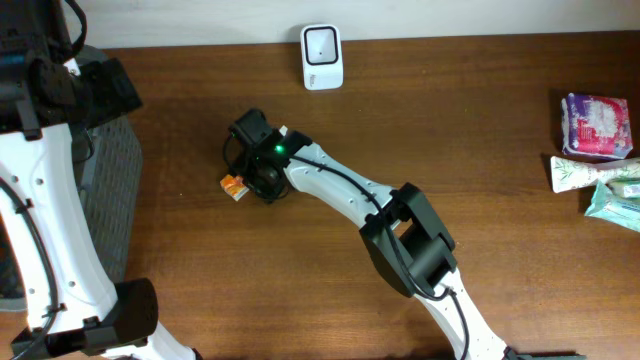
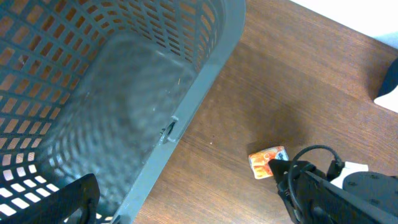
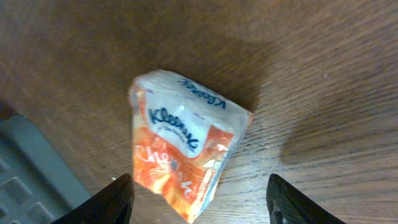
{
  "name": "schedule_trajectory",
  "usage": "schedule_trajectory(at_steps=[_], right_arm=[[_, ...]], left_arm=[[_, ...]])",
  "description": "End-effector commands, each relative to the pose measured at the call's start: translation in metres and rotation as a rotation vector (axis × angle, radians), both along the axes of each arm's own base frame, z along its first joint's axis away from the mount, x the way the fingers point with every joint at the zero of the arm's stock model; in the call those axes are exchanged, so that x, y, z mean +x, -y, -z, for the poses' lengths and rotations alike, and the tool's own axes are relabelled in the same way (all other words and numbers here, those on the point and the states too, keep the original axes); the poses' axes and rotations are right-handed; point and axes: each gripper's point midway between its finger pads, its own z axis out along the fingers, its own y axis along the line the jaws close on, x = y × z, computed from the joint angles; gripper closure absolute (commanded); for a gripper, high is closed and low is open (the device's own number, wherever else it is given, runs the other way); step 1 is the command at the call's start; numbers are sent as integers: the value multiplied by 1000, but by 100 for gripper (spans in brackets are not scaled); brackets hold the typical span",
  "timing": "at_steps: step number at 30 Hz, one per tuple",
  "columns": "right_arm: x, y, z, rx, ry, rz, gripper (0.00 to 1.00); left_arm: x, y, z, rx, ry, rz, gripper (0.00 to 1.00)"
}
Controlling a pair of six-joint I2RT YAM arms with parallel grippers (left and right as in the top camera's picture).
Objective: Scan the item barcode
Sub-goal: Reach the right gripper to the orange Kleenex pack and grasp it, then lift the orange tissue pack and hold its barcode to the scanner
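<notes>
**Item:** small orange-and-white soft-plastic tissue packet point(image 3: 186, 143), lying askew on the brown wooden tabletop point(image 3: 323, 74), near the grey plastic mesh basket point(image 2: 124, 93).
**Right gripper** point(image 3: 199, 205): directly above the packet, jaws spread, one either side, touching nothing.
**Left gripper** point(image 2: 78, 200): over the basket, jaws spread wide, empty.
**White boxy scanner** point(image 1: 321, 56): well apart, at the far edge.
**Hazards, judged:** the skewed packet may slip or crumple on closing. No barcode shows, and it could stay hidden underneath.
</notes>
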Motion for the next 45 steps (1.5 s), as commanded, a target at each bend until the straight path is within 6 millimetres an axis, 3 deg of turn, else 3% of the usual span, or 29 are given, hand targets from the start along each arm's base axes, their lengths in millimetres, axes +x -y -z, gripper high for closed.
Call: schedule_trajectory(at_steps=[1, 2, 5, 6, 8, 10, 14, 16, 19, 22, 26, 28, 31, 34, 36, 42, 45], right_arm=[[1, 3, 29, -63, 8, 18, 45], [3, 7, 37, -82, 11, 15, 56], [1, -2, 39, -46, 22, -56, 63], [-1, -5, 38, -33, 25, -92, 70], [-4, -7, 33, -11, 70, -253, 96], [-2, 2, 26, 20, 86, -375, 96], [0, 18, -26, 362, 201, -739, 96], [2, 38, -68, 665, 311, -880, 96], [33, 89, -93, 816, 342, -793, 96], [59, 144, -128, 986, 558, -794, 96], [94, 210, -130, 943, 638, -678, 96], [107, 234, -132, 909, 720, -667, 96], [115, 254, -132, 841, 897, -721, 96], [116, 253, -132, 783, 1052, -811, 96], [112, 244, -133, 794, 1055, -829, 96], [82, 192, -132, 887, 913, -868, 96], [71, 181, -160, 890, 940, -907, 96]], left_arm=[[-2, -2, -7, 13, 19, 1, 1], [-2, -2, -7, 13, 19, 1, 1], [-2, -2, -7, 13, 18, 2, 1], [-2, -2, -7, 13, 18, 2, 1], [-2, -2, -7, 13, 19, 1, 1], [-2, -2, -7, 13, 19, 1, 1], [-2, -2, -7, 13, 18, 2, 1], [-2, -2, -7, 13, 18, 2, 1], [-2, -2, -7, 13, 19, 1, 1], [-2, -2, -7, 13, 19, 1, 1], [-2, -2, -7, 13, 19, 1, 1], [-2, -2, -7, 13, 19, 1, 1], [-2, -2, -7, 13, 18, 2, 1], [-2, -2, -7, 13, 18, 2, 1], [-2, -2, -7, 13, 19, 1, 1], [-2, -2, -7, 13, 18, 2, 1], [-2, -2, -7, 13, 18, 2, 1]])
